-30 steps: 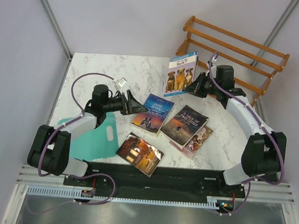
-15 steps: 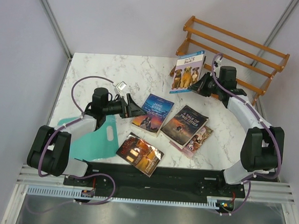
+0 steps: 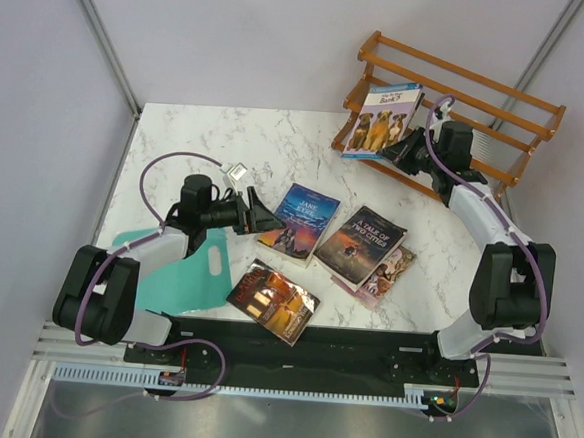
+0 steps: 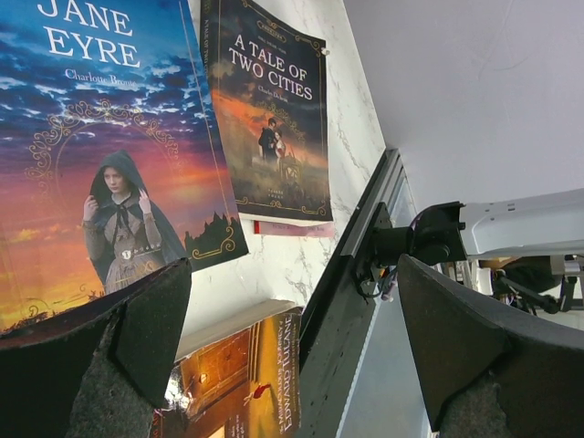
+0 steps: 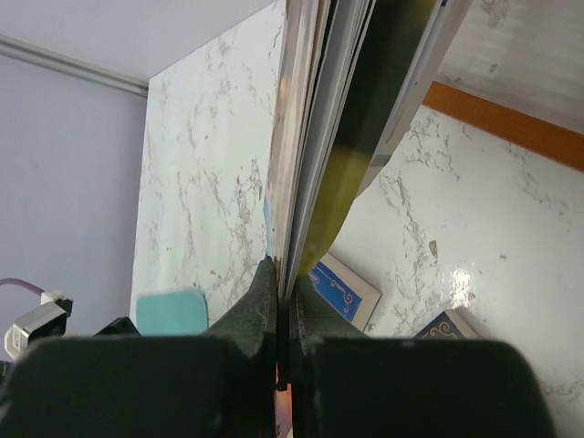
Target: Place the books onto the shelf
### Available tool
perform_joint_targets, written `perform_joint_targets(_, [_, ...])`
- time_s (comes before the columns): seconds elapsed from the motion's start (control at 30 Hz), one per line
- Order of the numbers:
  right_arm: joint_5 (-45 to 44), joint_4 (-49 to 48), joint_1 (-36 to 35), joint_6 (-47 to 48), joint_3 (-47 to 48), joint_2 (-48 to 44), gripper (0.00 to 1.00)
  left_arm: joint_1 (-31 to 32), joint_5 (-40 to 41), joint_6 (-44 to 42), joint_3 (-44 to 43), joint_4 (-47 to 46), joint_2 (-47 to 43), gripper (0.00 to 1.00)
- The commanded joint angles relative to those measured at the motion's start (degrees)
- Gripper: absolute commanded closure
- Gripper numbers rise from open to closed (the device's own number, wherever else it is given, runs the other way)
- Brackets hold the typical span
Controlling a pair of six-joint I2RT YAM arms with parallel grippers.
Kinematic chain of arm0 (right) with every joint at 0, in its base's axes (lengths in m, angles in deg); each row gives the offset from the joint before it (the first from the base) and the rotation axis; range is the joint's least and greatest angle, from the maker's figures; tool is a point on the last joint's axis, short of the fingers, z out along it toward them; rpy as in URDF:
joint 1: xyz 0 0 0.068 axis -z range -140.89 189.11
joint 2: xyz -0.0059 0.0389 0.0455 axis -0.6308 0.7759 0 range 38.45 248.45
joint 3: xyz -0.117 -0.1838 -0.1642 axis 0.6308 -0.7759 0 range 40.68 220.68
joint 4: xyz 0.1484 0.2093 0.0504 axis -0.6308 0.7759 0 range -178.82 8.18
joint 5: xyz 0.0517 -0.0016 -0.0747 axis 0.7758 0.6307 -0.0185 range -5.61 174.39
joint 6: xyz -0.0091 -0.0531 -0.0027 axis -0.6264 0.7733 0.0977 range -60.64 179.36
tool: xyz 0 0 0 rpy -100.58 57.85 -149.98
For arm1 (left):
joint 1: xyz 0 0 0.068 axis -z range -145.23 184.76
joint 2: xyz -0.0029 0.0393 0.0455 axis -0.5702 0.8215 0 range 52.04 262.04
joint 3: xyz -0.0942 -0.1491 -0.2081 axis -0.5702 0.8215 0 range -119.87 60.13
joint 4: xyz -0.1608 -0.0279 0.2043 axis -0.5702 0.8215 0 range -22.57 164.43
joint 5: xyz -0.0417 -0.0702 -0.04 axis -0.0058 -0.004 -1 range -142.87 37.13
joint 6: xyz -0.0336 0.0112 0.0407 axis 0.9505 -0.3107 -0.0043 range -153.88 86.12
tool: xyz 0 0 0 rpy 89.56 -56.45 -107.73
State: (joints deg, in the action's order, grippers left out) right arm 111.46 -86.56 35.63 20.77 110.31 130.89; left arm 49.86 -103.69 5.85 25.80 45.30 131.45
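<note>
- The right pincer [image 3: 410, 153] is clamped shut on one edge of the light-blue dog book [image 3: 383, 119]. In the wrist view its fingers [image 5: 257, 308] are pressed onto the pages with almost no gap between them.
- The dog book is held clear of the table [image 3: 207, 138]. It extends to the left of the right pincer and is tilted, with its cover turned up toward the overhead camera.
- The shelf [image 3: 481, 92] is seen just beyond the right pincer and to its right. The raised book overlaps the left end of the lower rails, but whether it touches them cannot be told.
- The left pincer [image 3: 260, 217] is spread wide, and nothing is held in it.
- The Jane Eyre book [image 3: 300, 220] lies flat just ahead of the left pincer. In the wrist view its near edge is partly hidden behind one finger [image 4: 137, 328].
- The Tale of Two Cities book [image 3: 362, 246] is found farther out, past Jane Eyre, and partly covers the pink-purple book [image 3: 394, 271].
- The red-brown book [image 3: 273, 300] lies on the near side of the left pincer, toward the arm bases.
- A teal sheet [image 3: 183, 272] is partly covered by the arm behind the left pincer.
</note>
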Motion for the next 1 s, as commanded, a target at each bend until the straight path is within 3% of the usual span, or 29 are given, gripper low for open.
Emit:
perform_joint_targets(0.0, [-1.3,-10.3,0.8,-3.2,2.8,2.4,1.00,-0.1,0.6,-2.5,0.1,0.1,-1.0,0.00])
perform_joint_targets(0.23, [-6.2,-17.6,1.0,-7.7,4.4,7.4,1.00,-0.1,0.5,-3.2,0.3,0.9,-1.3,0.00])
perform_joint_targets(0.6, [-5.3,-22.2,1.3,-12.4,11.1,15.0,0.97,-0.1,0.5,-4.3,1.1,2.4,-1.8,0.00])
perform_joint_targets(0.7, [-4.4,-22.8,1.4,-13.8,13.8,16.8,0.93,-0.1,0.6,-4.4,1.3,2.4,-1.9,0.00])
perform_joint_targets(0.97, [-1.2,-20.3,1.4,-16.5,20.5,23.2,0.70,-0.1,0.4,-4.3,1.4,2.4,-1.5,0.00])
